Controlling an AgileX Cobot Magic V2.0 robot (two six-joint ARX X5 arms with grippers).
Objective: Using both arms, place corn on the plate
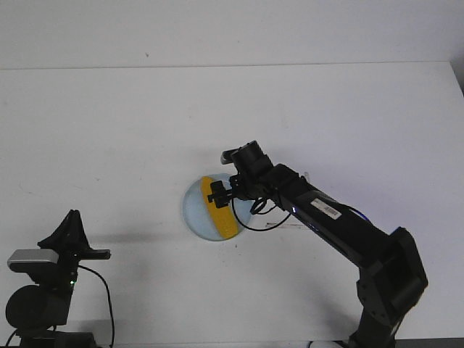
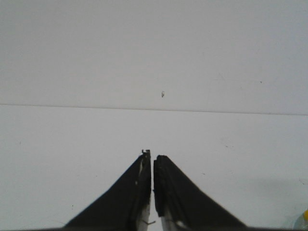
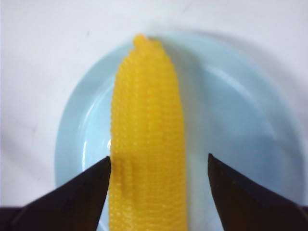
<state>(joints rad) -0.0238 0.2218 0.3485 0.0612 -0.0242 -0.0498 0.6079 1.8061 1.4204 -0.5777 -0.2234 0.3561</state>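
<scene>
The yellow corn (image 1: 220, 212) (image 3: 147, 144) lies lengthwise on the pale blue plate (image 1: 193, 210) (image 3: 231, 120), its tapered tip pointing away from the right wrist camera. My right gripper (image 1: 220, 194) (image 3: 159, 163) hovers over the cob's thick half, open. One finger sits at the cob's side and the other stands apart from it, with bare plate between. My left gripper (image 1: 71, 217) (image 2: 152, 156) is at the table's near left, far from the plate, shut on nothing.
The white table ends at its far edge (image 1: 232, 67) against a pale wall. A black cable (image 1: 255, 222) from the right arm loops down beside the plate's right rim. The right arm's base (image 1: 384, 290) stands at the near right.
</scene>
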